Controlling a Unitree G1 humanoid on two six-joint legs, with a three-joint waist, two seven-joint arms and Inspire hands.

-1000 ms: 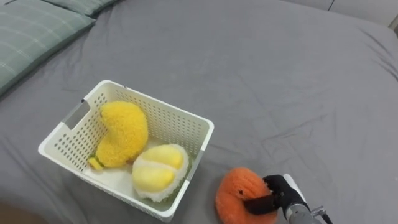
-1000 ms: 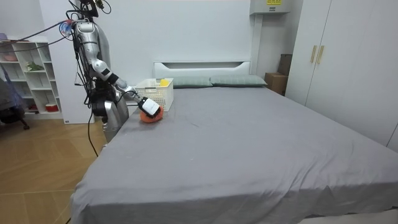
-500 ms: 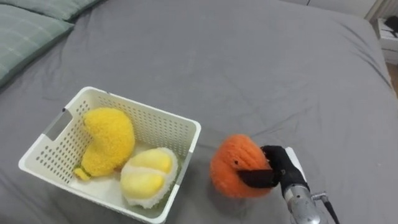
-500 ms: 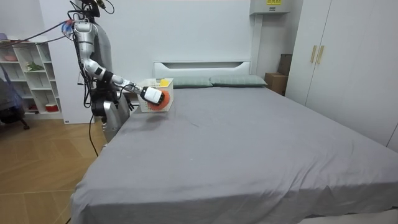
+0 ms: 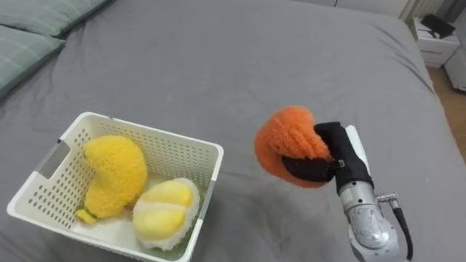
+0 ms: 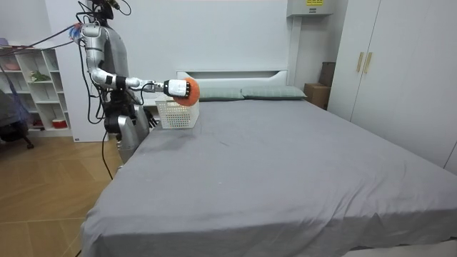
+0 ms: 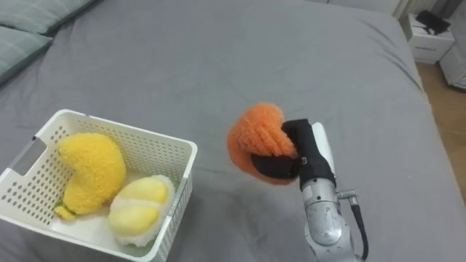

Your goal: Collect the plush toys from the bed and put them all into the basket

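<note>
My right hand [image 5: 328, 151] [image 7: 295, 149] is shut on a fuzzy orange plush toy [image 5: 289, 143] [image 7: 256, 138], held up in the air above the grey bed, to the right of a white slotted basket [image 5: 200, 149] [image 7: 178, 149]. Inside the basket lie a yellow plush toy [image 5: 113, 175] [image 7: 87, 171] and a pale yellow round plush toy [image 5: 164, 212] [image 7: 140, 209]. In the room view I stand at the bed's corner on the room view's left, arm stretched level, with the orange toy [image 6: 191, 91] raised above the basket [image 6: 176, 114].
Green checked pillows [image 5: 29, 40] lie at the head of the bed, beyond the basket. The grey sheet [image 5: 240, 65] spreads wide beyond and to the right. A white nightstand [image 5: 429, 33] stands past the bed's far right edge. Wardrobes [image 6: 400, 78] line the room view's right.
My right hand has lifted the orange toy off the sheet and raised it level, above the basket's height. The eye view has shifted, so the basket sits lower left.
</note>
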